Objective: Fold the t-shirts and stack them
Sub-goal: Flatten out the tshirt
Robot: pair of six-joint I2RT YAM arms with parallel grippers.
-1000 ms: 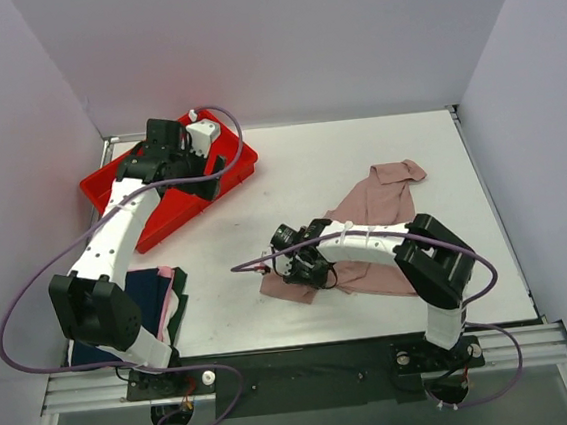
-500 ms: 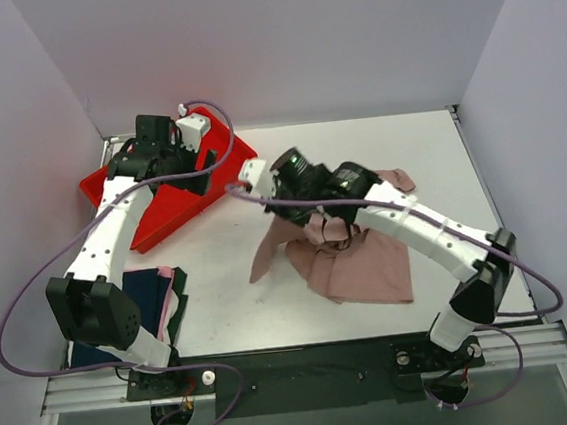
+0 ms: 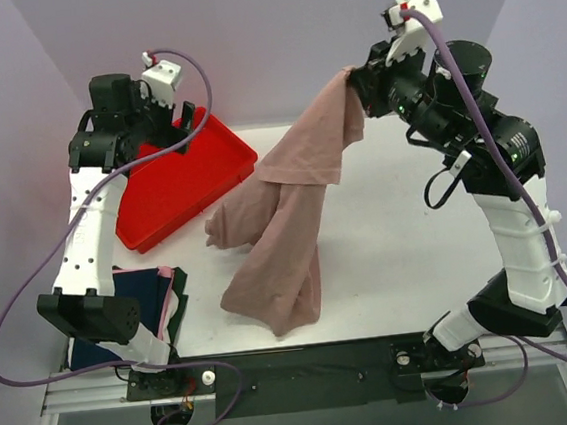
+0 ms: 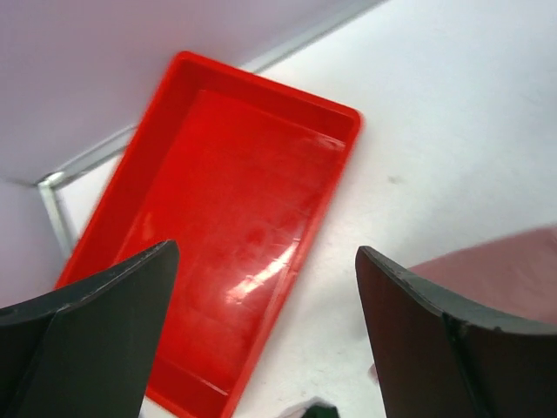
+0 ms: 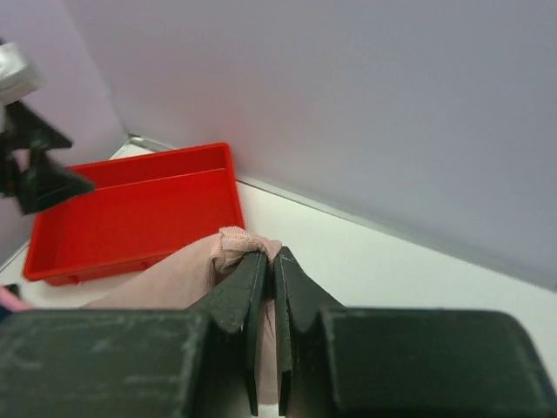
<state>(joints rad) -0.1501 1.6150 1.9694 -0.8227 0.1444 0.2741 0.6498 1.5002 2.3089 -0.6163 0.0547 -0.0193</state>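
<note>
Dusty-pink t-shirt is held aloft by 1 edge in the right gripper, whose jaws are pinched together on a small bunch of cloth, as is seen in the right wrist view. The garment is draped down in 2 twisted lengths, and its lower end appears to be resting on the white table near the front edge. The cloth is judged soft, light and limp: no shape is kept, so it is best taken at a hem corner or shoulder seam and spread by 2 grips set well apart. The left gripper is poised above the red plastic tray, its jaws spread wide with nothing held between them. The navy blue t-shirt is seen folded at the table's near-left corner, partly hidden by the left arm's base.
</note>
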